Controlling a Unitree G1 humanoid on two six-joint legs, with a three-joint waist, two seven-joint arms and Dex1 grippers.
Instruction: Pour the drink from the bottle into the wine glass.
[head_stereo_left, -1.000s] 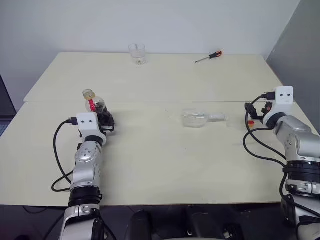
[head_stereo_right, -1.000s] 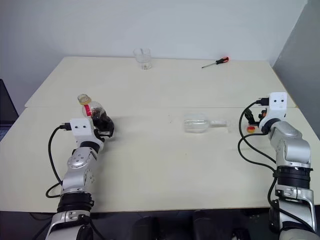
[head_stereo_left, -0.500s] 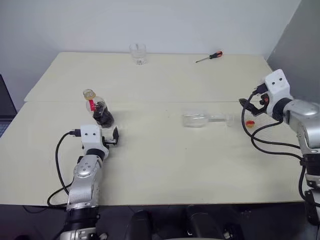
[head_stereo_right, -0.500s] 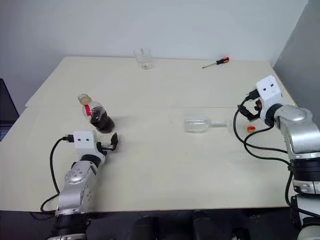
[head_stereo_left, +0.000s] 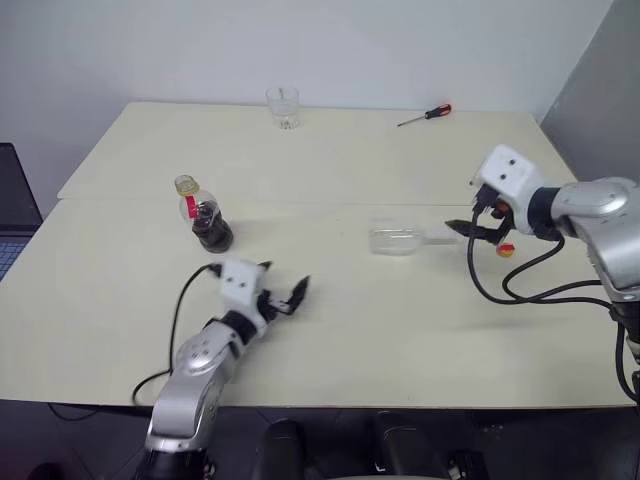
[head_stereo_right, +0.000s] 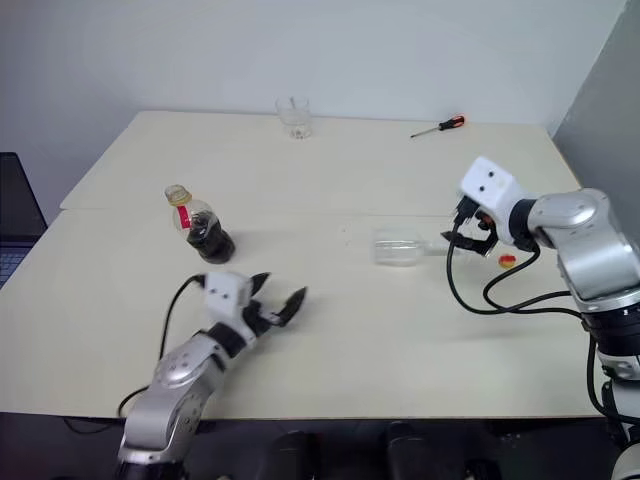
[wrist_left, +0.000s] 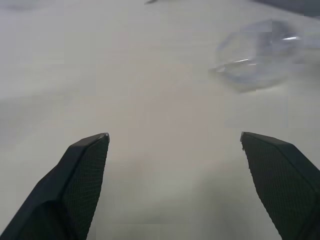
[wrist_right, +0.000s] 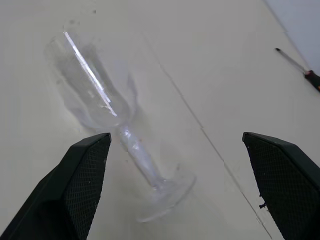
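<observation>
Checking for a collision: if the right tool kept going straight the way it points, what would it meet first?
Most likely the wine glass lying on its side, around its stem; the right tool is open and aims there, though depth is uncertain.

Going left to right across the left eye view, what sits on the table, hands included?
Bottle → left hand → tumbler at the far edge → wine glass lying on its side → screwdriver → right hand.

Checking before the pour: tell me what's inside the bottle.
The bottle stands upright on the table, its lower body holding the drink, dark and cola-like. The cap is on. The red neck label hides the inside there.
</observation>
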